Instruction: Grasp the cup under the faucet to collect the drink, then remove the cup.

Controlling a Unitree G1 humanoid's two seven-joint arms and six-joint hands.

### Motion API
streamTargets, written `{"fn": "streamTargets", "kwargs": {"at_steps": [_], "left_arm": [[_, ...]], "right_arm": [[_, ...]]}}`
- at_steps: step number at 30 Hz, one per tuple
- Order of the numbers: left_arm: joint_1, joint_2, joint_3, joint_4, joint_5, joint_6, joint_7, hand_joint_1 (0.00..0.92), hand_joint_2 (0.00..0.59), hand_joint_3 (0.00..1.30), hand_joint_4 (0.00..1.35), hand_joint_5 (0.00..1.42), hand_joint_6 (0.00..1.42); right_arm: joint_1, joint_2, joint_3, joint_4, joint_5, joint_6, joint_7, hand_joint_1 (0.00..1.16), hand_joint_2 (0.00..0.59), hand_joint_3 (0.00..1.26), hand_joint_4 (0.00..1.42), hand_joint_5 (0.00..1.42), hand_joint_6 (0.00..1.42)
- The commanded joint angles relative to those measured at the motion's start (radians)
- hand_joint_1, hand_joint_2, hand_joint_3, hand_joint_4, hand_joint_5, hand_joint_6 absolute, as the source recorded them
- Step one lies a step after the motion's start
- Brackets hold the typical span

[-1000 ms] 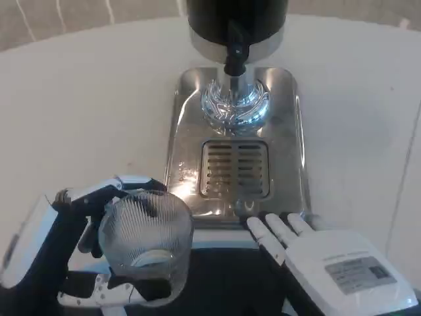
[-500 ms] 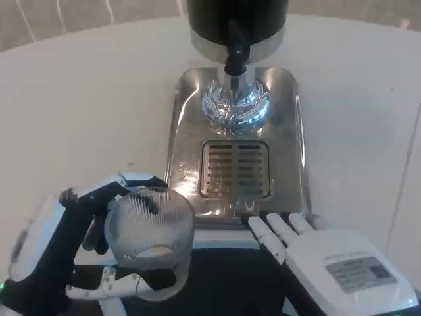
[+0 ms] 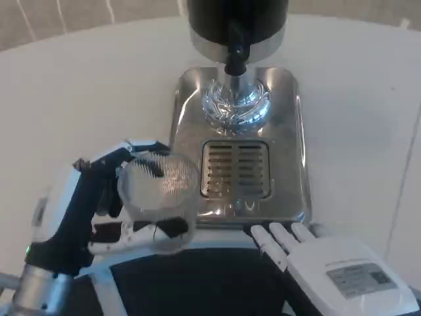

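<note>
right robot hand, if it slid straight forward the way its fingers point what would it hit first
Not the near edge of the steel drip tray: the right robot hand hovers flat with its fingertips just short of that edge. They would pass over the rim; what they would hit first is unclear from above.

Dispenser point(image 3: 237, 23) cut off above; cup point(image 3: 160, 197) contents perhaps blurred (ribbed glass).

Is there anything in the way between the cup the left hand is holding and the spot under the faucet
Nothing visible. The left hand holds the cup beside the steel drip tray's left edge, and the grate and tray surface up to the faucet lie bare. The right hand hovers at the tray's near edge.
</note>
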Motion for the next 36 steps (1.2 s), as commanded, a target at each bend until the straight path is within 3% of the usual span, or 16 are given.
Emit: {"fn": "streamTargets", "kwargs": {"at_steps": [1,22,36], "left_arm": [[-0.084,-0.004,-0.036,0.086,0.036,0.01,0.084,0.583,0.016,0.95,1.16,1.33,1.42],[-0.38,-0.033,-0.224,0.441,0.085,0.099,0.311,0.583,0.015,0.96,1.16,1.33,1.42],[-0.508,-0.105,-0.266,0.569,0.056,0.182,0.318,0.583,0.009,0.97,1.16,1.33,1.42]], "right_arm": [[0.014,0.018,-0.004,-0.015,-0.01,-0.013,0.018,0.46,0.484,0.0,0.0,0.0,0.0],[-0.058,0.021,-0.035,0.0,-0.011,0.012,0.087,0.46,0.484,0.0,0.0,0.0,0.0],[-0.026,0.014,-0.051,-0.015,0.002,0.019,0.102,0.46,0.484,0.0,0.0,0.0,0.0]]}}
